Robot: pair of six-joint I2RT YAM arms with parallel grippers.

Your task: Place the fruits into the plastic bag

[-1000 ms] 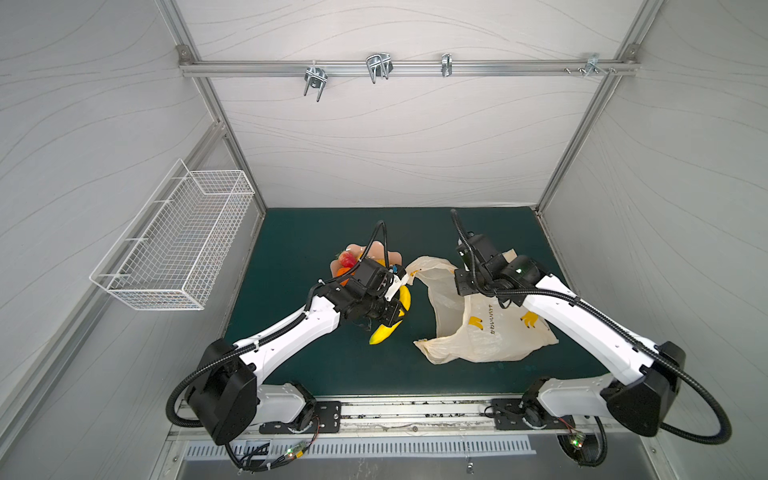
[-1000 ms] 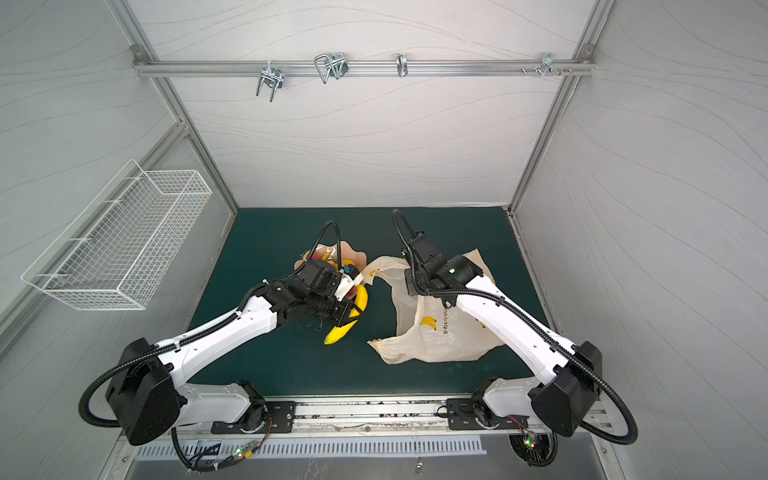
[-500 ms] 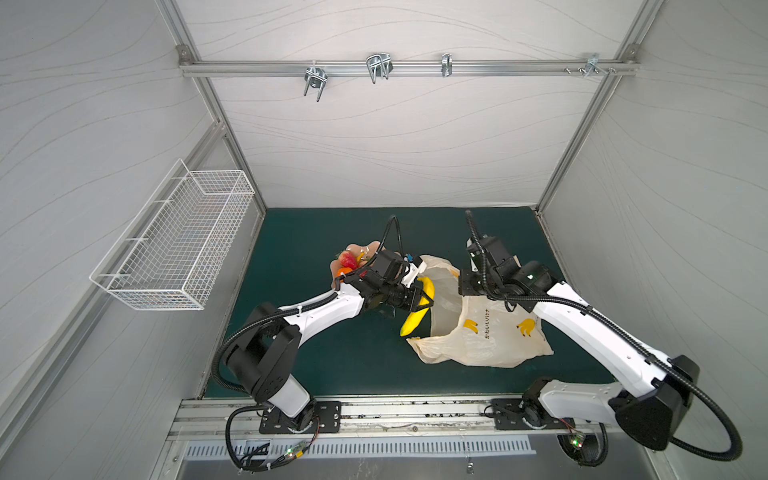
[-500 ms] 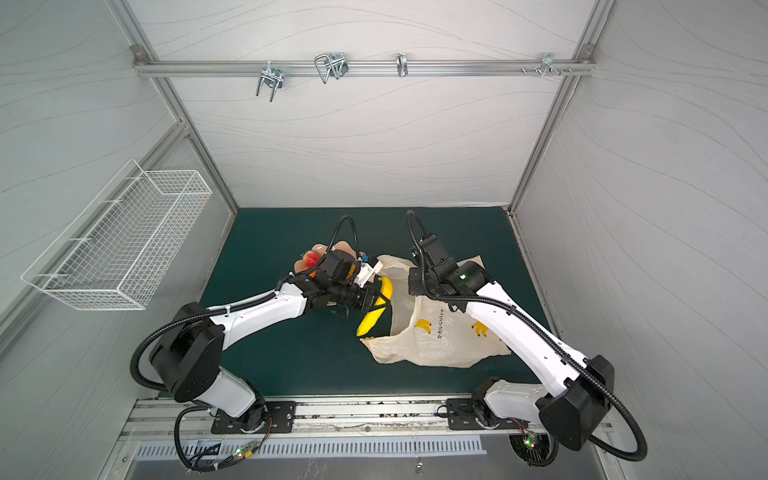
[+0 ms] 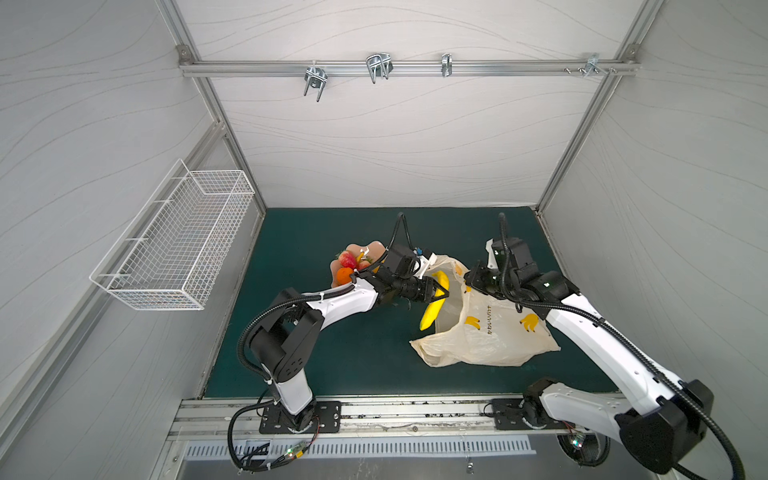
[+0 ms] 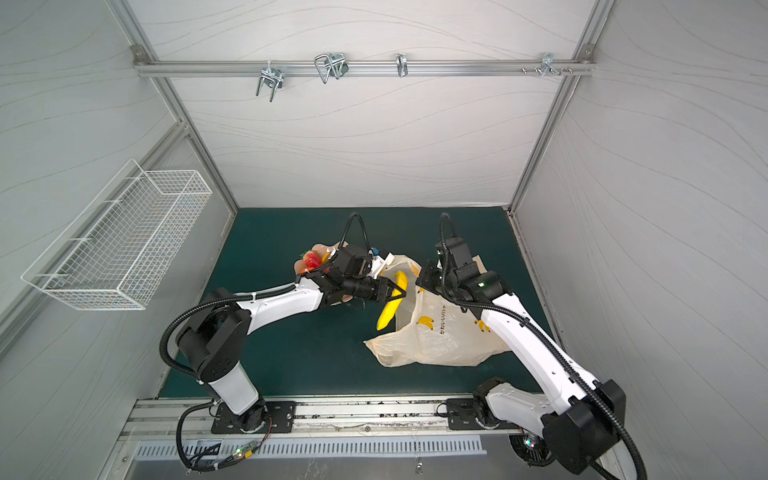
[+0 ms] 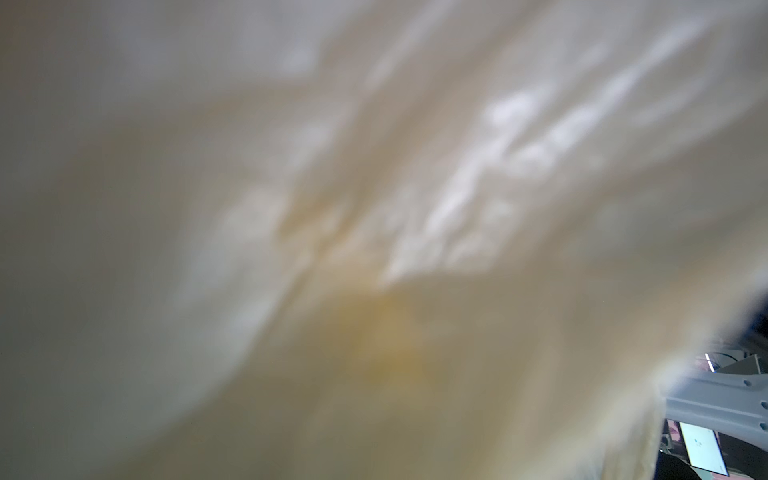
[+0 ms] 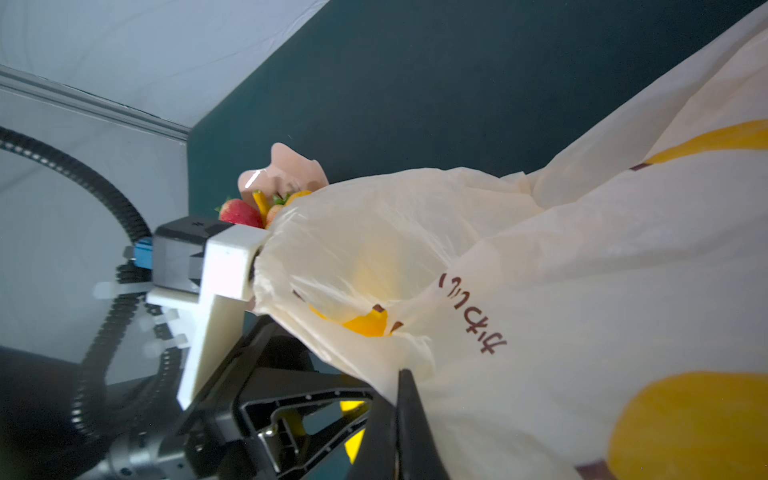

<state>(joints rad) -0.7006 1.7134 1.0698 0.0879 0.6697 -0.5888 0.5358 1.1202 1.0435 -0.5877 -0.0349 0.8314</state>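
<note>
Both top views give the full picture. Right of centre in the frame, the left hand (image 5: pixel 441 291) is clenched across a yellow banana (image 5: pixel 431 313). The banana hangs tilted at the mouth of the plastic bag (image 5: pixel 490 336), its lower tip over the bag's left edge. The right hand (image 5: pixel 471 280) is pinched tight on the bag's upper rim and holds it lifted. The rest of the bag lies on the green surface (image 5: pixel 332 357).

The right wrist view adds what those 2 miss. The bag's mouth gapes wide, with dark writing and yellow prints on its skin. Its rim drapes against the white camera mount (image 8: pixel 224 266) on the left arm. A strip of the banana's yellow shows at the bottom edge.

The left wrist view gives only blurred cream plastic pressed close, plus a sliver of grey framework in the lower right corner.

Whether the banana's upper end is inside the bag, I cannot tell. The pink bowl (image 5: pixel 372 249), just left of centre, is half covered by the left arm. 1 strawberry (image 5: pixel 347 259) and 1 orange (image 5: pixel 344 275) show in it, and the other pieces are too crowded to name.

A white wire basket (image 5: pixel 178 249) hangs on the left wall. Metal hooks (image 5: pixel 377 66) sit on the rail (image 5: pixel 498 68) across the top.
</note>
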